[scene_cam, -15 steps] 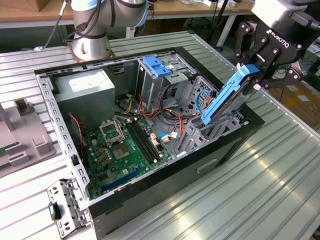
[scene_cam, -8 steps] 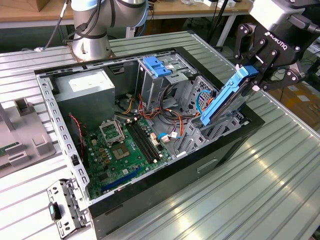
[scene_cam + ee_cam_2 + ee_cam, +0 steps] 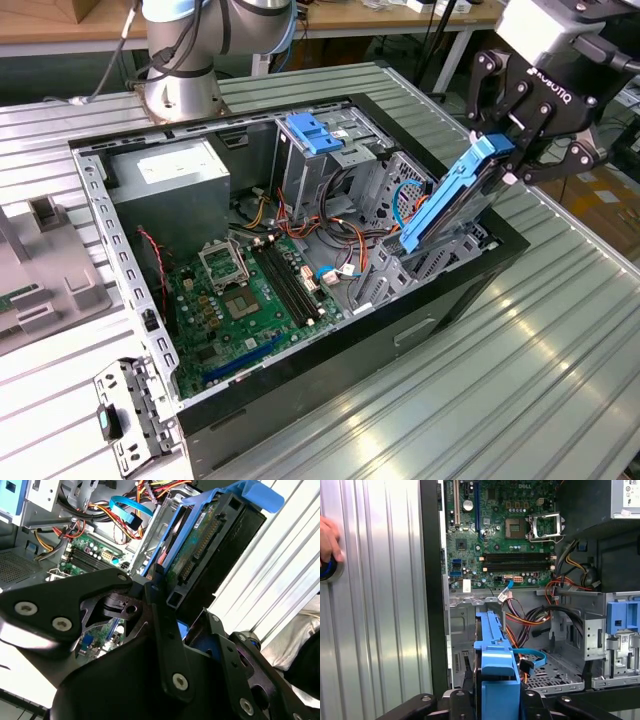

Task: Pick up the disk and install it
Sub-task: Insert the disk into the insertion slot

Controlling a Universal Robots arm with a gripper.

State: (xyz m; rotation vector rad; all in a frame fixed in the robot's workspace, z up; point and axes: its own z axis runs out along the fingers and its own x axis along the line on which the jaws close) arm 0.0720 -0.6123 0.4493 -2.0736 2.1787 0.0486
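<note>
The disk [image 3: 450,200] is a flat drive in a blue plastic carrier. It stands tilted over the open computer case [image 3: 330,385], at the exterior view's right. Its lower end is above the metal drive bay [image 3: 440,262]. My gripper [image 3: 500,160] is shut on the disk's upper end, with black fingers on both flat sides. In the second wrist view the disk [image 3: 200,545] shows its green circuit board and connector beyond the gripper [image 3: 187,615]. In the first wrist view the disk [image 3: 495,655] points edge-on toward the bay, clamped in the gripper [image 3: 496,692].
Inside the case are a green motherboard [image 3: 240,300], a grey power-supply box [image 3: 170,170], a tall cage with a blue bracket [image 3: 312,132] and loose cables [image 3: 340,240]. A person's hand [image 3: 327,535] rests on the ribbed table beside the case. A grey fixture [image 3: 50,270] sits at the exterior view's left.
</note>
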